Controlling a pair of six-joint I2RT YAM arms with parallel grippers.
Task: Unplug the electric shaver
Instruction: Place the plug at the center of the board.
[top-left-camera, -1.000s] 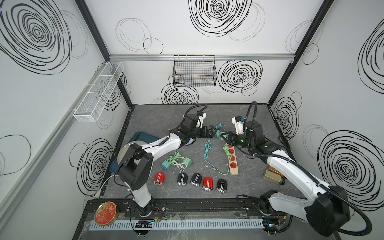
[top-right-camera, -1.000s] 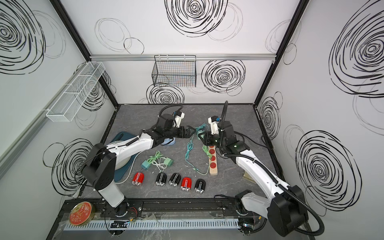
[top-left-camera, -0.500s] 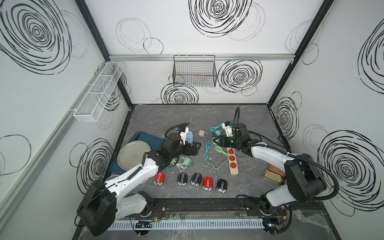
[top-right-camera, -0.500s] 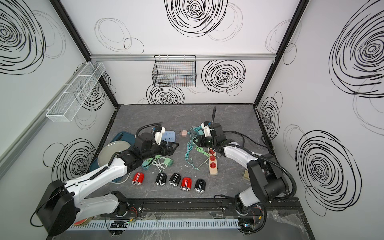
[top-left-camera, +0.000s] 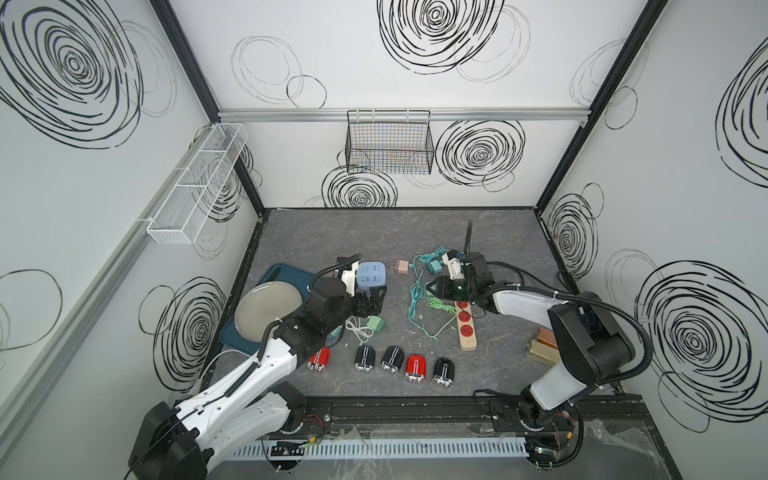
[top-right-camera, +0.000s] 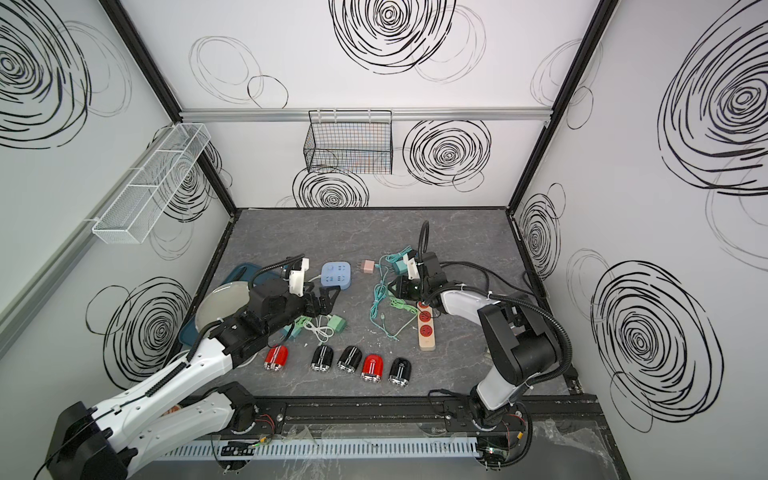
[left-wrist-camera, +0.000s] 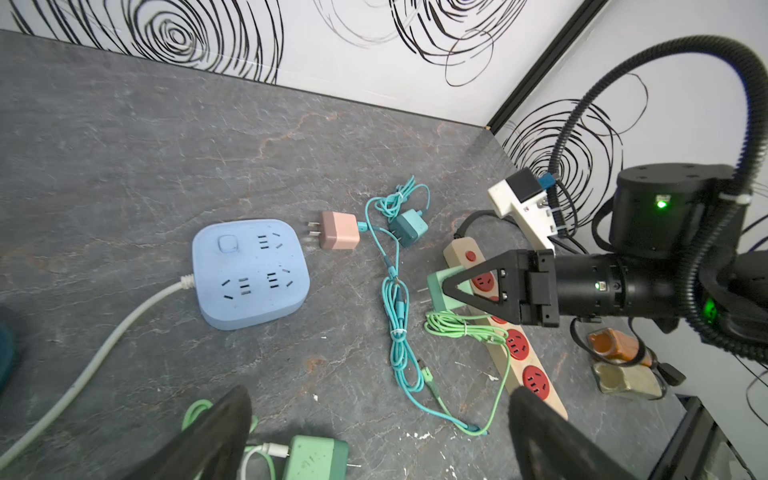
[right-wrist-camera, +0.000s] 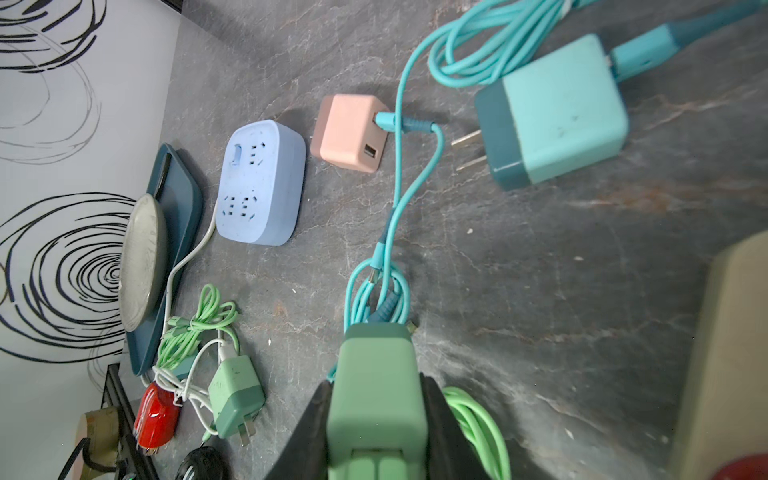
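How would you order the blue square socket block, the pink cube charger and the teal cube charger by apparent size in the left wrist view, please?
1. Blue square socket block: clearly largest.
2. Pink cube charger and teal cube charger: look about equal, so unranked.

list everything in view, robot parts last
shavers: 5, three black two red, front row
power cube: 1, blue, centre-left
power strip: 1, wood, red sockets, centre-right
held charger: 1, green, by strip
loose chargers: 2, green and teal, behind shavers
pink charger: 1, pink, beside cube
teal charger: 1, teal, beside pink charger
cables: several, teal and green, mid-table
tray: 1, dark teal, table left
plate: 1, grey, on tray
wire basket: 1, black, back wall
mesh shelf: 1, white, left wall
left gripper: 1, black, open, empty
right gripper: 1, black, shut on held charger
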